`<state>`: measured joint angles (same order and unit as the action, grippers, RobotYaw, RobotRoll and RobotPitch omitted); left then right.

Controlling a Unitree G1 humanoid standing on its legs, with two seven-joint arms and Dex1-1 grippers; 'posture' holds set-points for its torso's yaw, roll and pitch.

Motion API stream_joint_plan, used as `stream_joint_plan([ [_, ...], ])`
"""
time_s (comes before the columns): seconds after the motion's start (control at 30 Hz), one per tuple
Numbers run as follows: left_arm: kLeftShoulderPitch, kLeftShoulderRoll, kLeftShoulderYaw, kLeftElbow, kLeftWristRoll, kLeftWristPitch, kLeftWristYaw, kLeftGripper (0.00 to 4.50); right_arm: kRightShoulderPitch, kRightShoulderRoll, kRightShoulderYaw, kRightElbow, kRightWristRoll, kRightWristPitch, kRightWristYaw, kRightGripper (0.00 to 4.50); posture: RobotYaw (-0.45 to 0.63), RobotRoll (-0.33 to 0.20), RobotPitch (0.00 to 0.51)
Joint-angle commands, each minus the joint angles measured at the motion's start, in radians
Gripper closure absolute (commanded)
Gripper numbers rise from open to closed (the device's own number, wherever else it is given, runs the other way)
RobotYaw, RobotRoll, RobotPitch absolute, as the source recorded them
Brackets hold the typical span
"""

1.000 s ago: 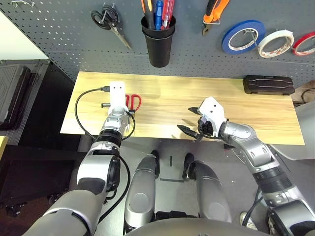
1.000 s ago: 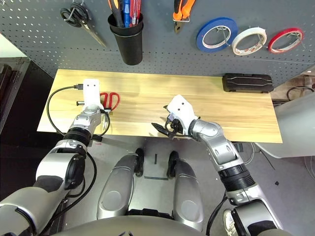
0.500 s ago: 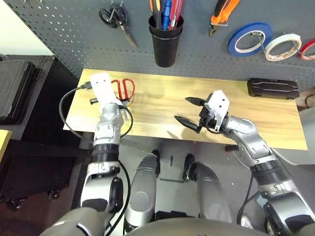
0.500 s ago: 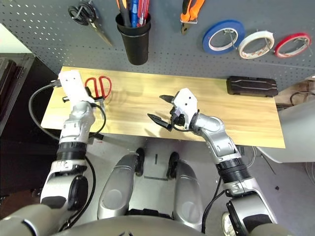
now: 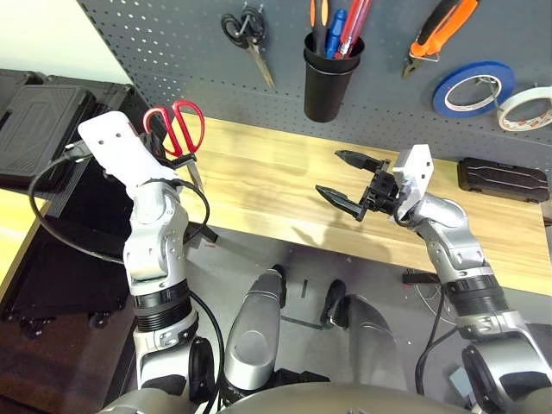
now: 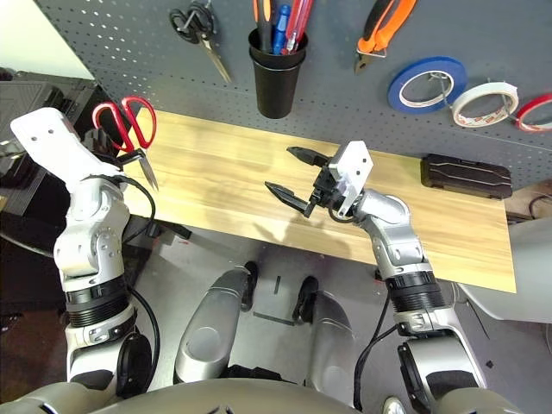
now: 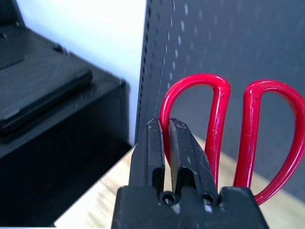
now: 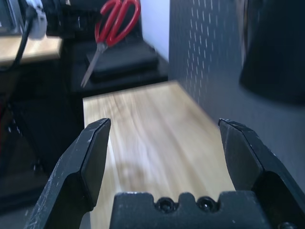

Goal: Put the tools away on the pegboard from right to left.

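Note:
My left gripper (image 7: 164,138) is shut on one loop of the red-handled scissors (image 7: 219,124) and holds them in the air off the bench's left end, blades down (image 5: 175,128). The pegboard (image 5: 172,52) rises just behind them. On it hang the orange-and-black pliers (image 5: 435,30) and the cream-white tape roll (image 6: 492,86). The slim screwdriver (image 5: 316,13) stands in the black cup (image 5: 330,82). Over the middle of the bench, my right gripper (image 5: 349,181) is open, with nothing between its fingers (image 8: 90,157).
Black-handled scissors (image 5: 250,34) hang on the pegboard's left part, above and right of the held pair. A blue tape roll (image 5: 444,97) and a red one (image 6: 535,112) flank the white roll. A black case (image 5: 503,178) lies on the wooden bench (image 5: 259,172) at its right end.
My left gripper has lifted the red scissors off the bench, up toward the pegboard's left side. The right gripper has risen slightly, still open. The camera has also shifted.

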<state>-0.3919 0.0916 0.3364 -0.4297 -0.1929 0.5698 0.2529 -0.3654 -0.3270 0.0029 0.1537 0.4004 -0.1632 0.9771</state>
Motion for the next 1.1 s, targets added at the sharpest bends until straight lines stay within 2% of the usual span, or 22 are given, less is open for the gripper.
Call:
stream_joint_plan([
  [0.03,0.004,0.004,0.002,-0.076,-0.043,0.009,-0.035,4.47,0.027,-0.008,-0.042,-0.019,0.048,-0.047,0.037,0.00,0.47,0.000,0.206],
  [0.17,-0.008,0.009,-0.013,-0.125,-0.111,0.036,-0.085,4.47,0.039,-0.003,-0.077,-0.032,0.100,-0.069,0.058,0.00,0.46,0.000,0.198],
  [0.3,-0.008,0.055,-0.048,-0.148,-0.137,0.059,-0.155,4.47,0.049,-0.021,-0.097,-0.053,0.109,-0.073,0.055,0.00,0.44,0.000,0.190],
  [0.57,-0.156,0.085,-0.059,-0.106,-0.190,0.111,-0.172,4.47,0.081,-0.037,-0.135,-0.097,0.112,-0.059,0.007,0.00,0.40,0.000,0.188],
  [0.8,-0.225,0.076,-0.126,0.000,-0.188,0.091,-0.225,4.47,0.102,-0.037,-0.159,-0.116,0.098,-0.055,-0.071,0.00,0.36,0.000,0.185],
  [1.1,-0.322,0.068,-0.173,0.230,-0.138,0.015,-0.261,4.47,0.124,-0.032,-0.154,-0.136,0.079,-0.063,-0.126,0.00,0.32,0.000,0.189],
])
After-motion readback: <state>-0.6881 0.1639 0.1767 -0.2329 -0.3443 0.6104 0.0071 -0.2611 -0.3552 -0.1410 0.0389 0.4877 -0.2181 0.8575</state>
